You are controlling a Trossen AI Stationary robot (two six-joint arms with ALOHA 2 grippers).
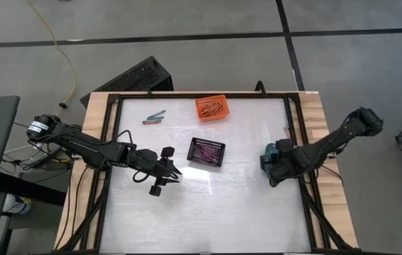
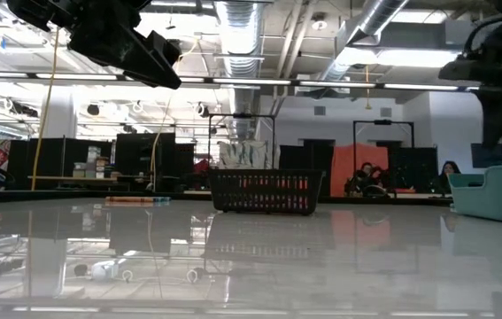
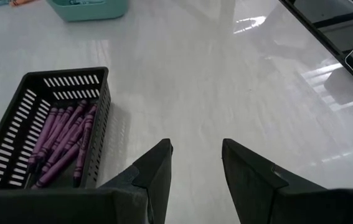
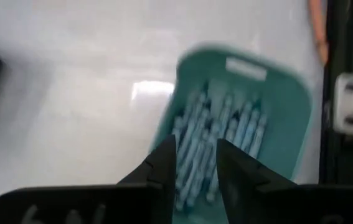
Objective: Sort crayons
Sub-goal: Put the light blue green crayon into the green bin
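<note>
Presently the right pincer [image 4: 195,163] hangs directly above the teal basket [image 4: 288,118] at the right edge of the worktop [image 1: 208,205], its fingers spread a little with nothing between them. Teal-blue crayons [image 4: 216,146] lie packed lengthwise in that basket, straight beneath the fingertips.

Well apart from it, across the worktop, the left pincer [image 3: 196,163] hovers off the surface, fingers apart and empty. Just beside it, toward the right arm, stands the black basket [image 3: 20,124], holding purple crayons [image 3: 61,140]. Farther out, beyond the black basket, sits the orange basket [image 1: 211,108] with orange-red crayons inside. Loose crayons [image 1: 155,117] lie on the bare worktop near the far edge on the left arm's side, clear of all three baskets.
</note>
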